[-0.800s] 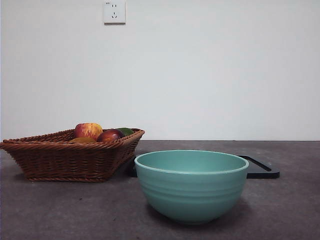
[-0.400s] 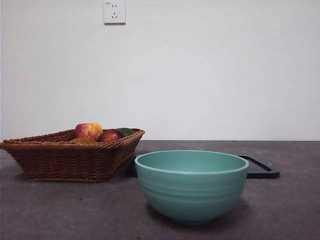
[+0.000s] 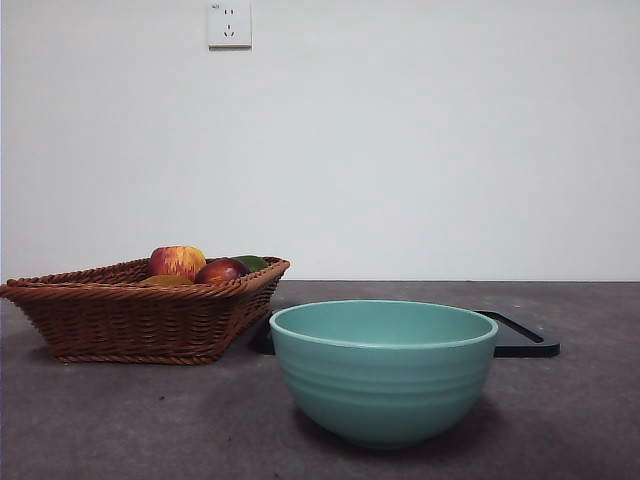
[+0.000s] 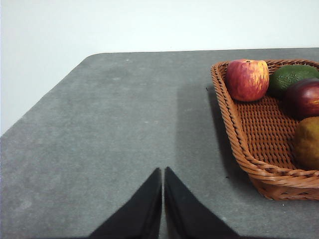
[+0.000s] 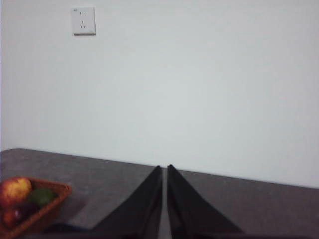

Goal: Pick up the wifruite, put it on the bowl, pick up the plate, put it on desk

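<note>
Holding wifruite, 3 other fruits: basket | bowl: inside hidden | both end effectors pressed together

The desk bears a wicker basket, the bowl, and a black tray.

No readable text, brand, number or sign appears in any view. The white plastic wall socket plate carries a tiny dark mark at its upper corner, too small to read. The brown woven wicker basket and round teal-green ceramic bowl bear no lettering.
</note>
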`<move>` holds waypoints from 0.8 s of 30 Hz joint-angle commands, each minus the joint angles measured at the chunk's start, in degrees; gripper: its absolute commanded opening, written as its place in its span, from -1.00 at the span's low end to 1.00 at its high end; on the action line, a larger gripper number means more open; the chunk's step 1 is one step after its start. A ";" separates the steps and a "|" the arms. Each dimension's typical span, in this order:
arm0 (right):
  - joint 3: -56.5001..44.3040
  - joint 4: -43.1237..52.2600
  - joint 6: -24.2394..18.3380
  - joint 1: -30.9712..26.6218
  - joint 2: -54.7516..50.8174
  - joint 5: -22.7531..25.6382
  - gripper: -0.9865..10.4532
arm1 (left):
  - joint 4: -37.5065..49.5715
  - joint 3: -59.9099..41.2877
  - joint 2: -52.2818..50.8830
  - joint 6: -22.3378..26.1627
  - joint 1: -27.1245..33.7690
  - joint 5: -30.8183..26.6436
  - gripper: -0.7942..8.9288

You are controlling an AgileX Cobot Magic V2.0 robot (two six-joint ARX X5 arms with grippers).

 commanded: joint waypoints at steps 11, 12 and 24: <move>-17.33 4.20 3.08 0.13 -9.68 7.56 -0.81 | -0.35 -1.14 -0.13 0.24 0.02 -0.24 -0.82; -18.19 4.61 3.52 0.15 -9.62 7.61 -0.81 | -0.33 -1.14 -0.13 0.26 0.02 -0.24 -0.82; -22.82 2.27 7.13 0.15 -9.62 7.54 -0.81 | -0.33 -1.14 -0.11 0.24 0.02 -0.24 -0.82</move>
